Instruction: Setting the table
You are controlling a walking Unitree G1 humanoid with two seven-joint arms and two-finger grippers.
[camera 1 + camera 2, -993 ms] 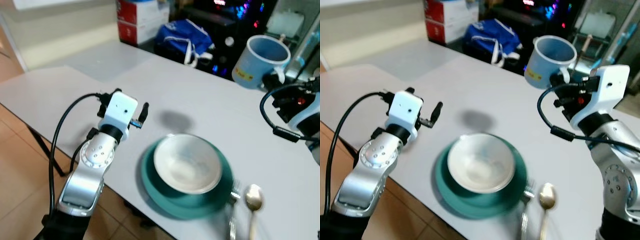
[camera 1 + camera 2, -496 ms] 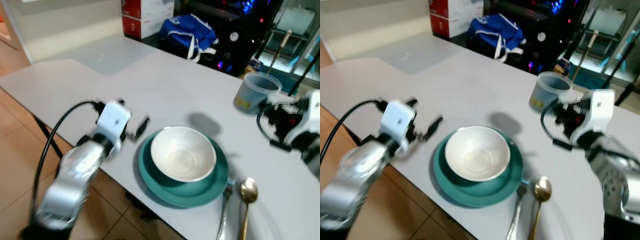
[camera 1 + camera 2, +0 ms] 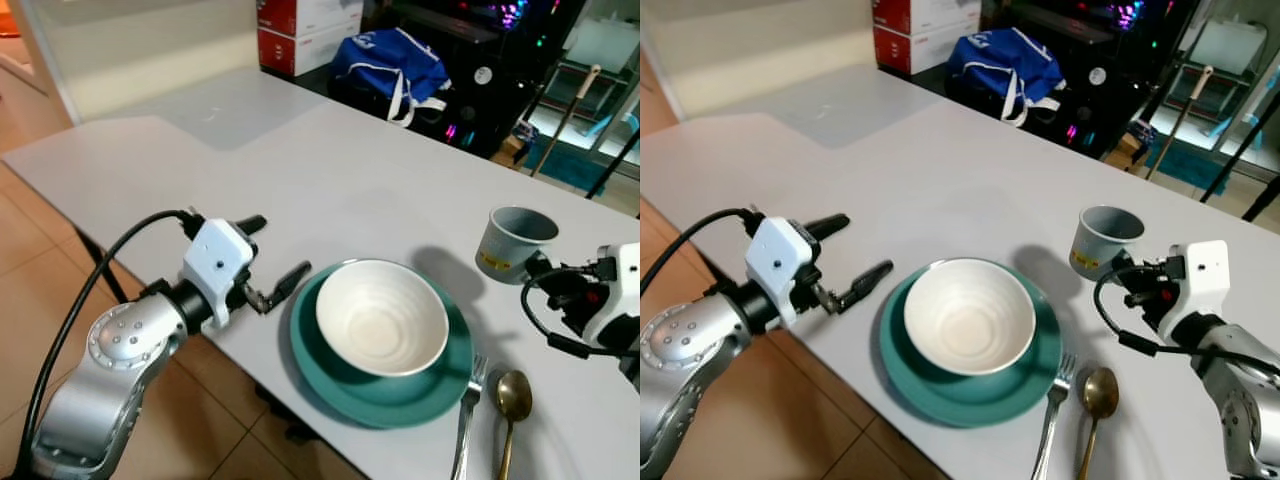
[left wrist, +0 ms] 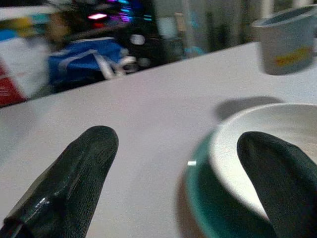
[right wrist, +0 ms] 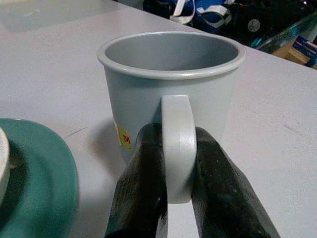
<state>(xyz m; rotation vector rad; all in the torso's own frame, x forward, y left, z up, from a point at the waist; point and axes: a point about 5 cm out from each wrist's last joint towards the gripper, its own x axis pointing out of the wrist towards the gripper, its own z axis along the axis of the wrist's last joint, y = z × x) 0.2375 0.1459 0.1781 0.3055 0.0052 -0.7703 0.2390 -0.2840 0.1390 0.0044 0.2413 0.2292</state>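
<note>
Here, right gripper point(image 5: 166, 198) clamped on mug point(image 5: 171, 94) handle, left gripper point(image 3: 855, 258) spread wide beside plate point(image 3: 930, 385).

left gripper point(image 3: 268, 262) hovers fingers spread; right gripper point(image 5: 176, 191) clamped.

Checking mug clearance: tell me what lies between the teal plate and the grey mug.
Bare white table, shadowed, between the teal plate and grey mug; seen in both eye views.

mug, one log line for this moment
mug: upright, handle pinched by right gripper | left gripper: open beside plate
</note>
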